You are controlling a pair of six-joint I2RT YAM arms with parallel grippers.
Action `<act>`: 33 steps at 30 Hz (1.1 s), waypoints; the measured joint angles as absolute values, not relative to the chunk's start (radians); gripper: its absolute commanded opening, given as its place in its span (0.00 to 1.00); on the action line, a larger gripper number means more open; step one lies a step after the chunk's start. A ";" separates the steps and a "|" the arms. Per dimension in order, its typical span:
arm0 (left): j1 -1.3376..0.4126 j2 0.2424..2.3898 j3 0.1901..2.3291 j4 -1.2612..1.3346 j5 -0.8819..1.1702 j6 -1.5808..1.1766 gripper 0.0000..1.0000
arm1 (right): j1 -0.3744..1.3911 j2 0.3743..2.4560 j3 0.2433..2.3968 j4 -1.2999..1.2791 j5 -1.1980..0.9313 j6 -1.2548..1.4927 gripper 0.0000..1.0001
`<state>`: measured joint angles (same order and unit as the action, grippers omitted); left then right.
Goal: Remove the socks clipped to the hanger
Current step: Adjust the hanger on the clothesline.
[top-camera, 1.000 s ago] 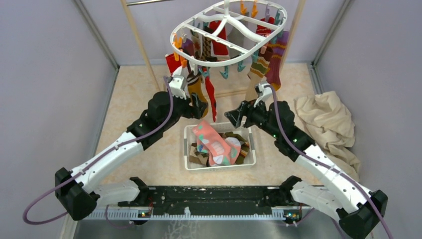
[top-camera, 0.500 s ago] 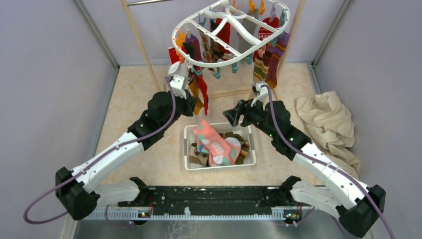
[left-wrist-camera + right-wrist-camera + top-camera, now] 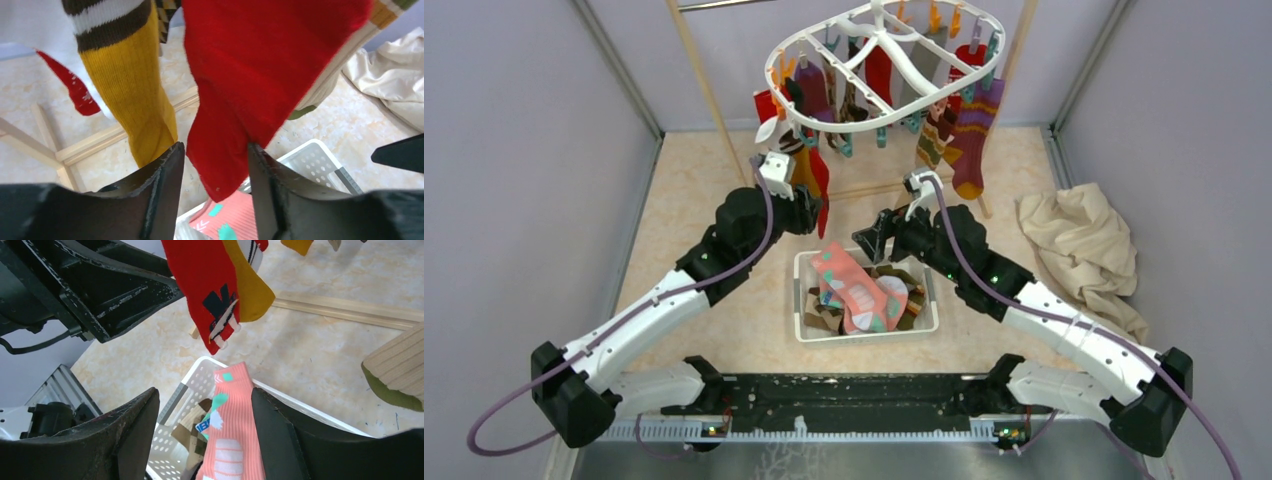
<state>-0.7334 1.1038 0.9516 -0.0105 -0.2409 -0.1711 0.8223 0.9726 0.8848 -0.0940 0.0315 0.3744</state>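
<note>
Hanger: white oval frame (image 3: 882, 30) hanging tilted from a wooden rack (image 3: 699, 80) at the far side of the table (image 3: 714, 210).
Socks: a row of socks (image 3: 972, 125) dangles from coloured clips around the frame, above and beyond the basket.
Left gripper: left gripper (image 3: 214, 150) is raised under the near-left edge of the frame. Its 2 fingers are half open, one on either side of the red sock (image 3: 270, 70), whose toe pokes out below them.
Neighbour: a yellow sock (image 3: 132, 95) with brown and white bands hangs just beside the red one, outside the fingers.
Right gripper: right gripper (image 3: 202, 395) has its fingers spread wide and holds nothing, poised over the far rim of the basket.
Basket: white slotted basket (image 3: 869, 335) on the table between the 2 arms, holding a coral sock (image 3: 854, 290) on top of darker ones.
Cloth: beige cloth (image 3: 1074, 245) crumpled at the right.
</note>
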 measured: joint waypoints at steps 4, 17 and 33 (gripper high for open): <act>-0.725 1.102 0.947 -0.018 -0.290 -0.154 0.68 | 0.829 0.991 0.886 -0.094 0.048 0.374 0.68; -0.603 1.003 0.836 -0.035 -0.371 -0.157 0.80 | 0.829 1.010 0.886 -0.097 0.052 0.369 0.68; -0.496 1.111 0.784 0.167 -0.176 -0.123 0.81 | 0.829 1.010 0.886 -0.097 0.052 0.369 0.68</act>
<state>-0.4961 1.1114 0.7837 0.1673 -0.1761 -0.1230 0.8291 1.0100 0.8860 -0.0967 0.0521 0.3695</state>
